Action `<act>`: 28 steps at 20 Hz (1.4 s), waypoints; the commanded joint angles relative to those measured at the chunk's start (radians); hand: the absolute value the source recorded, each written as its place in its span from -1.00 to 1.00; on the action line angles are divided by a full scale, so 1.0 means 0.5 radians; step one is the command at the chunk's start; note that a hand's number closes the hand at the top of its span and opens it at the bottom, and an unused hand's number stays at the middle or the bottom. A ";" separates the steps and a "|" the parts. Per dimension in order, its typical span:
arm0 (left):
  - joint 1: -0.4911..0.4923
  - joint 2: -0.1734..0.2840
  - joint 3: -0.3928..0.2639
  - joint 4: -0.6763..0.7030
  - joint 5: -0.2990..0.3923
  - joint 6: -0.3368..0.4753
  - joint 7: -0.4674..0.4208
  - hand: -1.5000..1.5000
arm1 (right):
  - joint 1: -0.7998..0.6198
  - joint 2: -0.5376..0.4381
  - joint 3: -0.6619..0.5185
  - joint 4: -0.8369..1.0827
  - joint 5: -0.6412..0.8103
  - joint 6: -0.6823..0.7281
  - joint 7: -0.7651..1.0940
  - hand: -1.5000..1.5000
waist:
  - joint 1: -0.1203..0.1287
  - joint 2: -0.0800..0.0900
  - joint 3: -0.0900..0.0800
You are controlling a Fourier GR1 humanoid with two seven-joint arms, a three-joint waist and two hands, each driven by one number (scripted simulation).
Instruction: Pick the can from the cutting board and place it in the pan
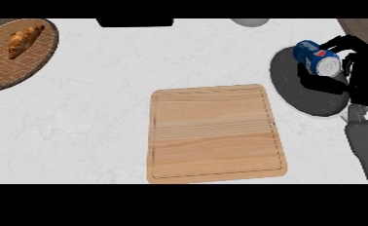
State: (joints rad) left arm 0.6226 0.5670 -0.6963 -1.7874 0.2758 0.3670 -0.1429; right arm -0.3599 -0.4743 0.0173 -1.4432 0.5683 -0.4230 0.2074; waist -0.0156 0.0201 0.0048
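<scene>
The cutting board (215,133) lies bare in the middle of the worktop (93,113), so the pick is done, as I judge it. My right hand (343,69) is over at the right edge, above the dark grey pan (302,96), with its fingers and thumb curled round the blue can (318,58). The can lies tilted on its side in my grasp, its pale end turned towards the near right, and it sits over the far part of the pan. I cannot tell whether it already touches the pan's floor or hangs just above it, since my own black fingers cover the place where they would meet.

What is left, by my reckoning, is to settle the can down inside the pan, uncurl my fingers and draw the hand away. I am near the end of the task, not at it.

Much is cut off here. The pan's right side runs under my hand and forearm, and any handle is out of sight. My left hand shows nowhere. At the far left a round brick-patterned board (34,57) carrying a croissant (24,40) is clipped by the edge. Along the far edge a black shape (135,23) and a grey rounded thing (250,22) are cut short, and I cannot say what they are
</scene>
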 commanded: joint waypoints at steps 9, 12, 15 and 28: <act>-0.597 -0.180 0.203 -0.294 -0.065 0.019 -0.176 0.00 | -0.082 0.040 0.093 0.566 -0.268 0.530 -0.139 -1.00 | 0.089 0.020 0.004; -0.593 -0.182 0.189 -0.222 -0.076 0.022 -0.208 0.00 | -0.124 0.045 0.022 0.632 -0.357 0.542 -0.269 -1.00 | 0.084 0.004 0.002; -0.576 -0.190 0.193 -0.217 -0.031 0.028 -0.193 0.00 | -0.223 0.116 -0.130 0.637 -0.509 0.456 -0.387 -1.00 | 0.068 -0.008 0.006; -0.534 -0.129 0.261 -0.194 0.060 0.084 -0.215 0.00 | -0.226 0.058 -0.536 0.834 -1.130 0.922 -0.687 -1.00 | -0.077 -0.043 0.002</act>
State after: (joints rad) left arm 0.5922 0.5989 -0.7271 -1.7781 0.3106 0.3813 -0.1406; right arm -0.4856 -0.4278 -0.2055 -1.0516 0.0870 -0.0549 -0.0946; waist -0.0183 0.0063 0.0097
